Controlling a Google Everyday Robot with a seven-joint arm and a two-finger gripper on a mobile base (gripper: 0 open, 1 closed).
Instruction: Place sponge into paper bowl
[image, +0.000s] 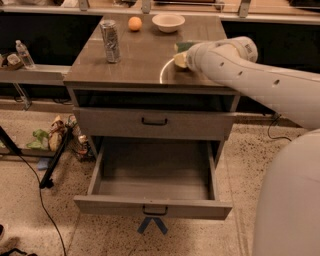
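Observation:
The sponge (181, 54), green on top, peeks out at the left end of my white arm (225, 60), over the right part of the cabinet top. My gripper's yellow finger shows at the arm's end, right at the sponge. The paper bowl (168, 22) stands empty at the back of the top, beyond and slightly left of the sponge.
A silver can (110, 34) stands at the left of the wooden cabinet top (135, 60), and an orange (134, 23) lies at the back beside the bowl. The lower drawer (152, 175) is pulled open. Cables, a stand and clutter lie on the floor at the left.

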